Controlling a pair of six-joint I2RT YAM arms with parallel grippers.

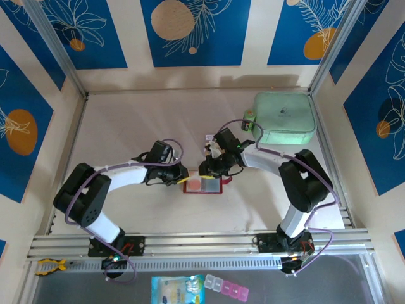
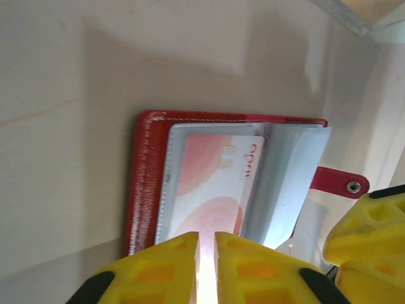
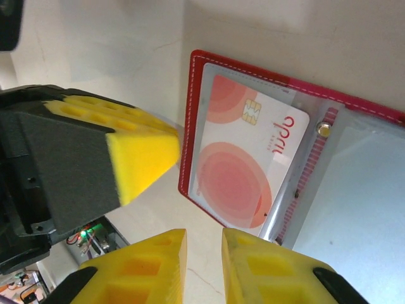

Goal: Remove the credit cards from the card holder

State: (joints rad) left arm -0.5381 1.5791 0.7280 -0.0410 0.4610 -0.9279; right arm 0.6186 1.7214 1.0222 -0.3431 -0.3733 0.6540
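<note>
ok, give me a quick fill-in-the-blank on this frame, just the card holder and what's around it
1. The card holder lies ___ on the table, pockets facing up.
2. The credit card with the gold chip sits ___ the card holder, not out on the table.
3. In the top view, the mint green case stands at the far ___ side of the table.

Missing words: open; inside; right
</note>
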